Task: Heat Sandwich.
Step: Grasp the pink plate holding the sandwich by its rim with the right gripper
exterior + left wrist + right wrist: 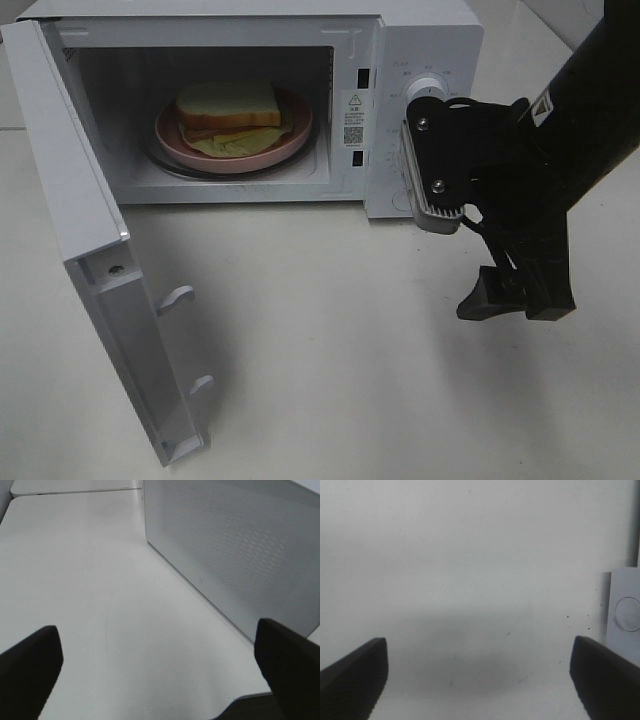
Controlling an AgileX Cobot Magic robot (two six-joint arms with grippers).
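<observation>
- My high exterior camera looks down from the front onto the white box microwave oven [440,60] and the white matte tabletop [350,360]. Mid distance, oven cavity facing it.
- My left wrist camera sits low and looks along that same tabletop at a white perforated panel [235,545] of the oven, close up. Side or door, can't tell.
- My right wrist camera faces the tabletop from very near and shares that surface with the high view, and likely a bit of the oven at its right edge.
- The high view also catches the black right arm [600,90] that carries that camera.
</observation>
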